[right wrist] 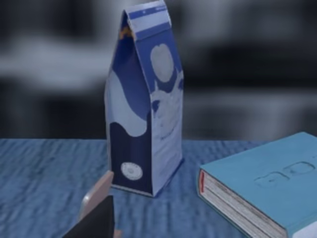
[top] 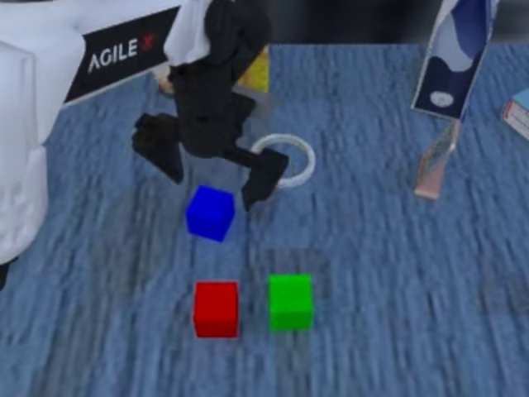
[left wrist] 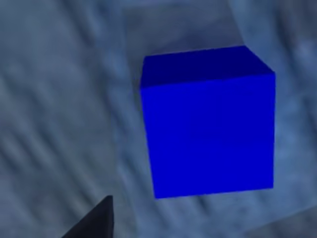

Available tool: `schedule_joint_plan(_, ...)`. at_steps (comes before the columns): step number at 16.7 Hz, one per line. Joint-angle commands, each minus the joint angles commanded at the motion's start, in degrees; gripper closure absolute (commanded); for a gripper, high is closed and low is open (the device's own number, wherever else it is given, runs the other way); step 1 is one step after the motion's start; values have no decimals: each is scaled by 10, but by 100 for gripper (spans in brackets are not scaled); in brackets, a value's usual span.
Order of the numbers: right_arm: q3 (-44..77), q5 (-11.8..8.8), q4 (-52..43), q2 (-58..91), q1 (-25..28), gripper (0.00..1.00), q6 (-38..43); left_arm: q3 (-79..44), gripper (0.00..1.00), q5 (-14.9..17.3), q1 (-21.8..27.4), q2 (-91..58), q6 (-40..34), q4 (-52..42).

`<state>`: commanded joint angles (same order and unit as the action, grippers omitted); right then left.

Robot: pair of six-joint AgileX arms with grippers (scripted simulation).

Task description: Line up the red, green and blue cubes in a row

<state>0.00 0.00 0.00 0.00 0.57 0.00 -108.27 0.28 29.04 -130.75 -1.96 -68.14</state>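
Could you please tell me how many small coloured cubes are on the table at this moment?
3. The blue cube lies below the open left gripper. The red cube and the green cube sit side by side nearer the table's front edge, red on the left. None appears hidden.

Left arm reaching in from the top view's upper left, its black pincer (top: 211,178) pointing down with fingers spread wide, nothing between them, right arm out of sight in the top view
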Motion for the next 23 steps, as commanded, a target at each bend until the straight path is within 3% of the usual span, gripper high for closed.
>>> schedule_joint_plan(3, 0, 0, 0, 0, 0, 0, 0, -17, 0, 0, -24, -9, -44, -3)
schedule_joint_plan(9, 0, 0, 0, 0, 0, 0, 0, -8, 0, -1, -24, -10, -46, 8)
schedule_joint_plan(16, 0, 0, 0, 0, 0, 0, 0, 76, 0, 0, -26, -64, -44, 150)
schedule_joint_plan(21, 0, 0, 0, 0, 0, 0, 0, 86, 0, 0, -26, -71, -44, 163)
schedule_joint_plan(23, 0, 0, 0, 0, 0, 0, 0, 86, 15, 0, -26, -71, -44, 163)
